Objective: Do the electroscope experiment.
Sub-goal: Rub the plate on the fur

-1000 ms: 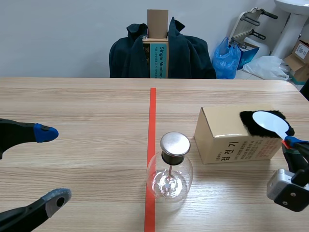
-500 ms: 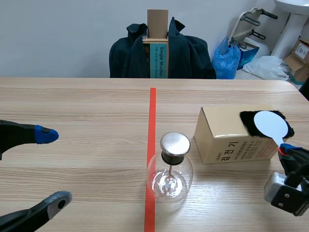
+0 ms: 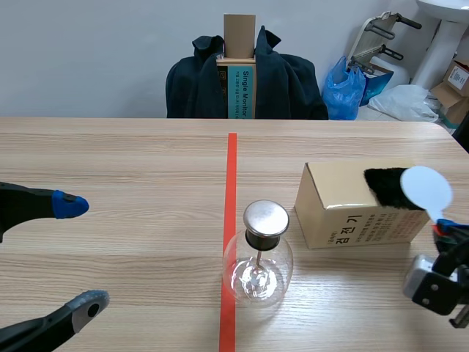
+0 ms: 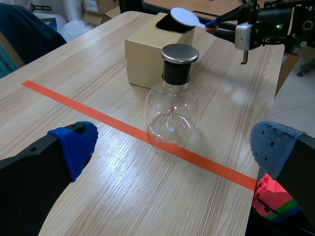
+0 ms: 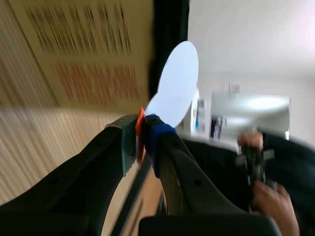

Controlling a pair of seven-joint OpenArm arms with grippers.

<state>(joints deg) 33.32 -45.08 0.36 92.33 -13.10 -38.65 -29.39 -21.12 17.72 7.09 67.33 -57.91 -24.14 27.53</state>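
At the counter's (image 3: 132, 161) right, the right tool (image 5: 141, 137) is clamped on a white paddle (image 3: 426, 189) over black fur (image 3: 385, 187); the left tool (image 3: 79, 253) stands apart. The paddle is probably best rubbed flat, then brought near the metal cap (image 3: 265, 218) of the electroscope (image 3: 256, 268).

Bright even light, soft shadows, right wrist view blurred.

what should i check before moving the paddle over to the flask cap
1. Paddle held by right gripper: ok, fingers shut on its handle.
2. Flask upright: ok.
3. Cap bare, nothing on it: ok.
4. Left gripper away from flask: ok, open and apart from it.
5. Paddle lifted off the fur: cannot tell.
6. Box out of the path: not ok, it stands between paddle and flask.
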